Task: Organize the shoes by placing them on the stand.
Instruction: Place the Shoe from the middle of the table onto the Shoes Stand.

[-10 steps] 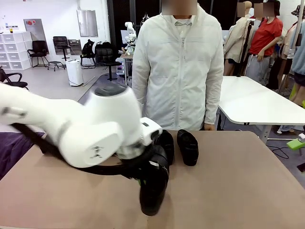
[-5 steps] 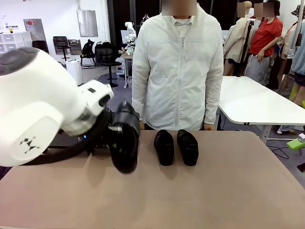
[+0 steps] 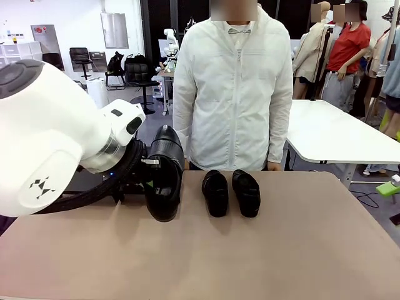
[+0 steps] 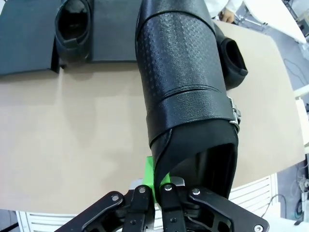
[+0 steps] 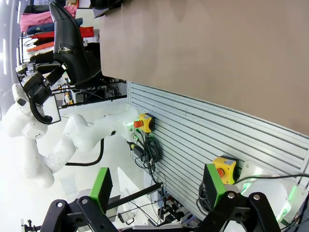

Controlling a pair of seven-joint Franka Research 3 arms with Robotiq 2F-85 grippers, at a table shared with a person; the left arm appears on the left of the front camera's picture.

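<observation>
My left gripper (image 3: 147,182) (image 4: 158,185) is shut on the heel rim of a black loafer (image 3: 164,181) (image 4: 183,87), which hangs above the table left of centre with its toe pointing up and away. Two more shoes (image 3: 215,192) (image 3: 246,192) lie side by side on the table in front of the person. In the left wrist view the black stand (image 4: 26,43) lies at the upper left with one shoe (image 4: 72,29) on it, and another shoe (image 4: 232,60) shows to the right of the held one. My right gripper (image 5: 157,189) is open and holds nothing, off the table's edge.
A person in a white jacket (image 3: 232,87) stands at the far side of the tan table (image 3: 300,250). My left arm's big white housing (image 3: 50,144) blocks the table's left part in the front view. A white table (image 3: 337,134) stands at the back right.
My left arm lifted the loafer from the near middle of the table and swung it left and farther away. Over the last half second it hardly moved.
</observation>
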